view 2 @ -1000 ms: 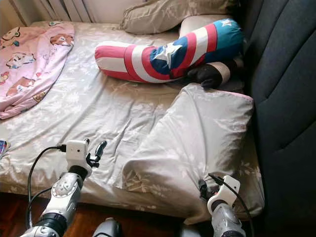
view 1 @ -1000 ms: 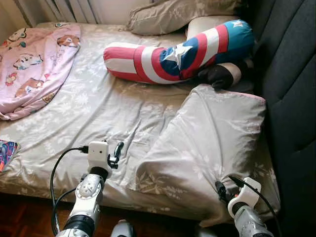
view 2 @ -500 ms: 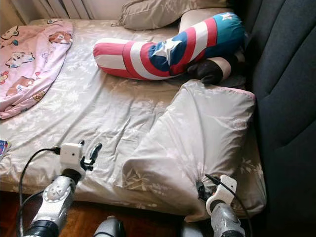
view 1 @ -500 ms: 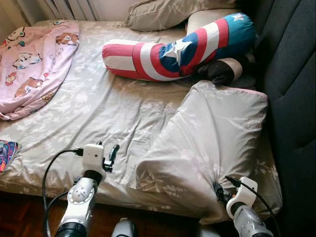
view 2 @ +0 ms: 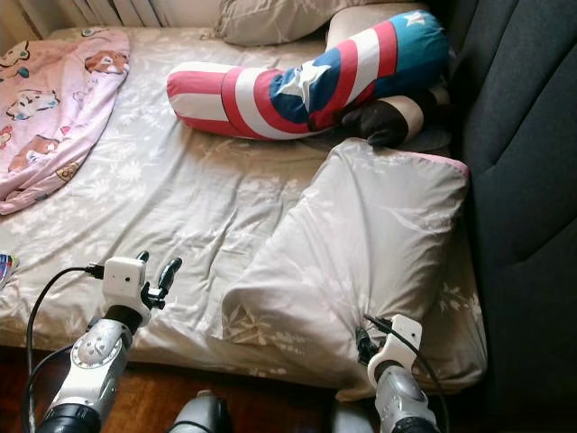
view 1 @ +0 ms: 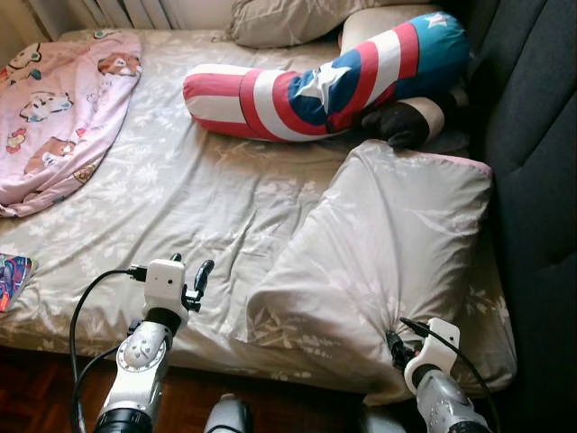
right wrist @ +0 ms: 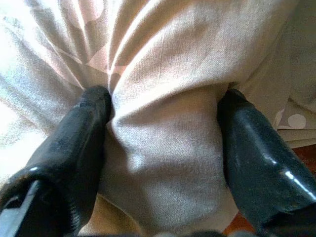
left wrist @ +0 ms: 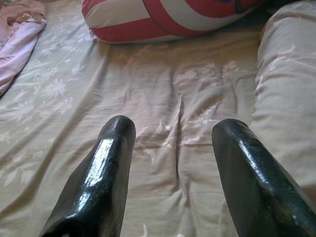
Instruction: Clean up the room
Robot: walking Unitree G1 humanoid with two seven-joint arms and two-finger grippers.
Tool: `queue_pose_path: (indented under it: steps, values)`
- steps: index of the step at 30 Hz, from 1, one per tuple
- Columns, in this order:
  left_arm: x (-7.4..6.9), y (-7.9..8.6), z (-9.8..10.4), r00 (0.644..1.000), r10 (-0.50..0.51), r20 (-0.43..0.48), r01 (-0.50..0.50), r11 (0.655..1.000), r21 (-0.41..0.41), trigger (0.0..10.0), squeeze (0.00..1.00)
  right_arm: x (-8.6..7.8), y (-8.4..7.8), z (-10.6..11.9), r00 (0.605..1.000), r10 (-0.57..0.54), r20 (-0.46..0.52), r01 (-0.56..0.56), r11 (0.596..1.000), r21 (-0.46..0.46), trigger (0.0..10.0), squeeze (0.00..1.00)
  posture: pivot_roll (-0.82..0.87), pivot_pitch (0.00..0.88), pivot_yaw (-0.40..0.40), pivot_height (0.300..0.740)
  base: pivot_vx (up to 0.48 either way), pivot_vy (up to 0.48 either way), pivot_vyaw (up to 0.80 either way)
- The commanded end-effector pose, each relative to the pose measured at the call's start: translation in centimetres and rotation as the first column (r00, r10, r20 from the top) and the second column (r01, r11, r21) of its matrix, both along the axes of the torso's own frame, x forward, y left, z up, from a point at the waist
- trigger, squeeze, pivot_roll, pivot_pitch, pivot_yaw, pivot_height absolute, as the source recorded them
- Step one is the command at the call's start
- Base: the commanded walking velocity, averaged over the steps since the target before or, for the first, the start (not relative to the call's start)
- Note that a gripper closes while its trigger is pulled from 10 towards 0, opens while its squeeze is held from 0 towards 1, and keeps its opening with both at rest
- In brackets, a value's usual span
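Task progress: the tidying looked only begun; the bed (view 1: 180, 198), under its wrinkled grey floral sheet, was unmade and its pillows lay scattered.
Right hand: the right hand (right wrist: 158, 123) held its wide-open fingers against the large grey floral pillow (view 1: 397, 234), at that pillow's near corner by the bed's front edge.
Left hand: the left hand (left wrist: 170, 148) hovered open over bare sheet, just beside the same pillow, gripping nothing.
Left to do: by the look of it, setting the pillows at the headboard (view 1: 541, 135) and folding the blanket.
Grey pillows: two, the second (view 1: 288, 18) at the far edge.
Bolsters: one, red, white and blue with a star (view 1: 325, 86).
Blankets: one pink cartoon-print blanket (view 1: 54, 108), crumpled at the far left.
Dark cushion: one (view 1: 410, 122), partly hidden.
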State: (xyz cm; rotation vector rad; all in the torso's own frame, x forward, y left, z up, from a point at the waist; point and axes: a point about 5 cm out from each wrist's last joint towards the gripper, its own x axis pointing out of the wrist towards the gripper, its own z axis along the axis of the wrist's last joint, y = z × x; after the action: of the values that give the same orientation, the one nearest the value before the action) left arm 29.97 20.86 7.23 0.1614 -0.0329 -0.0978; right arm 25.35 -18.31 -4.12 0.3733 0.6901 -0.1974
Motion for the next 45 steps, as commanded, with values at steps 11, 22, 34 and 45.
queue_pose_path:
  steps: [11,22,34,45]
  values:
    - [0.1,-0.1,-0.4,0.999,0.015,-0.031,-0.015,1.000,0.003,10.0,0.00,-3.1,1.0,-2.4,0.988,0.037,-0.147,-0.039,0.999,-0.010,0.0,0.00,0.09,0.228,0.052,0.662,0.000,0.000,0.00]
    - [0.6,-0.4,-0.3,0.999,0.029,-0.027,-0.029,1.000,-0.007,10.0,0.00,-1.9,0.3,-1.5,0.993,0.015,-0.118,-0.019,0.999,-0.033,0.0,0.00,0.08,0.200,0.033,0.662,0.000,0.000,0.00]
    - [1.1,-0.8,-0.2,0.999,0.037,-0.022,-0.037,0.999,-0.019,10.0,0.00,0.0,-1.8,0.1,0.995,-0.091,-0.041,0.088,0.993,-0.074,0.0,0.00,0.03,0.195,0.024,0.662,0.000,0.000,0.00]
    - [1.1,-1.2,-0.6,0.999,0.037,-0.030,-0.038,0.999,-0.037,10.0,0.00,2.7,-9.6,5.4,0.946,-0.280,0.162,0.311,0.925,-0.216,0.0,0.00,0.00,0.192,0.001,0.662,0.000,0.000,0.00]
